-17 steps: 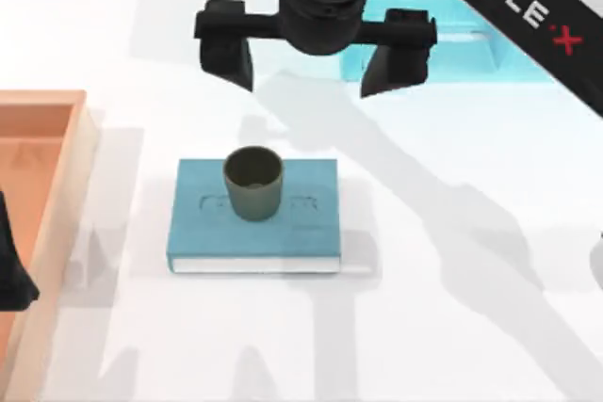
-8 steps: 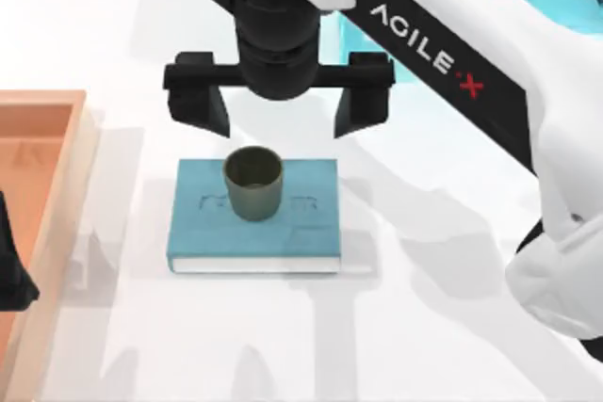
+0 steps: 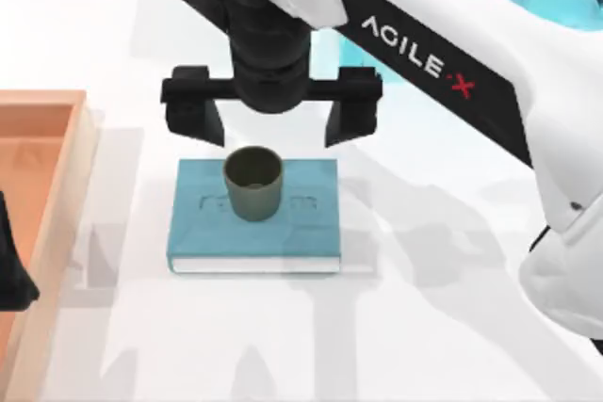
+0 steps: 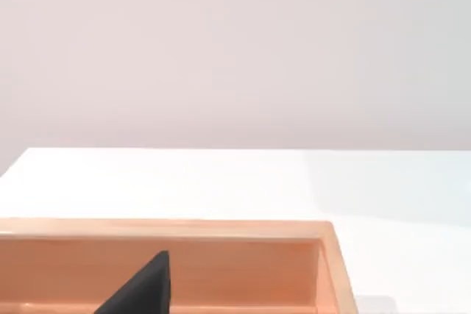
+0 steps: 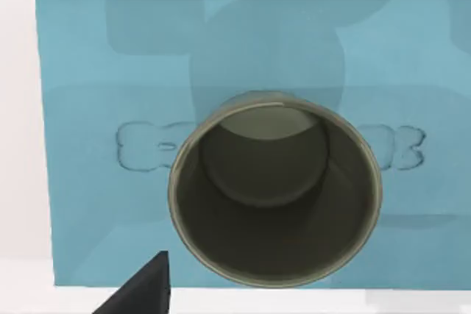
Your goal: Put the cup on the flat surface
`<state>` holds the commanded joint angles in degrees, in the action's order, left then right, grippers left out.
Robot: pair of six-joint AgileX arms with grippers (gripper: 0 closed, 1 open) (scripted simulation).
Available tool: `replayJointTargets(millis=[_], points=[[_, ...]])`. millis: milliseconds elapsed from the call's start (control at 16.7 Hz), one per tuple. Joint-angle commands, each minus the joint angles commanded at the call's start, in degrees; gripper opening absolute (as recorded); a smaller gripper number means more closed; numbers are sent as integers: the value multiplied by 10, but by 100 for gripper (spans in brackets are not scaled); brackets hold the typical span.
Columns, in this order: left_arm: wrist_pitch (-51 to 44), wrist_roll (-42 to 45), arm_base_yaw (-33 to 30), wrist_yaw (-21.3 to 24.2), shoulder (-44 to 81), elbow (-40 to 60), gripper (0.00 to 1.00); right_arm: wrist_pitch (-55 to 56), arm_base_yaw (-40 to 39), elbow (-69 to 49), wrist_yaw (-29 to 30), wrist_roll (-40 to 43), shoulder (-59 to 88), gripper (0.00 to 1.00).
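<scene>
White tabletop (image 3: 452, 345), cup (image 3: 252, 182) on book (image 3: 301, 228), right claw (image 3: 271, 120) open above

The cup (image 3: 252, 182) stands upright on the book (image 3: 283, 228), in the centre of the top view. The book lies on the desk (image 3: 443, 327). The tray (image 3: 57, 195) is at the left edge. The right pincer (image 3: 271, 122) hangs just above the cup in the frame.

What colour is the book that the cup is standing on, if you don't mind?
Teal-blue. The book under the cup shows best in the right wrist view.
</scene>
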<state>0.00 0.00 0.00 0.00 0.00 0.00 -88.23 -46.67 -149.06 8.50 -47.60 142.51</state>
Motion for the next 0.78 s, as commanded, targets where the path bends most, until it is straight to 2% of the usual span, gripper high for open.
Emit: replayJointTargets(millis=[360,780], points=[[0,0,0,0,0,0,100,164,7,204,-1,7,-34,100],[0,0,0,0,0,0,100,198,9,240,-2,9,-40,100]])
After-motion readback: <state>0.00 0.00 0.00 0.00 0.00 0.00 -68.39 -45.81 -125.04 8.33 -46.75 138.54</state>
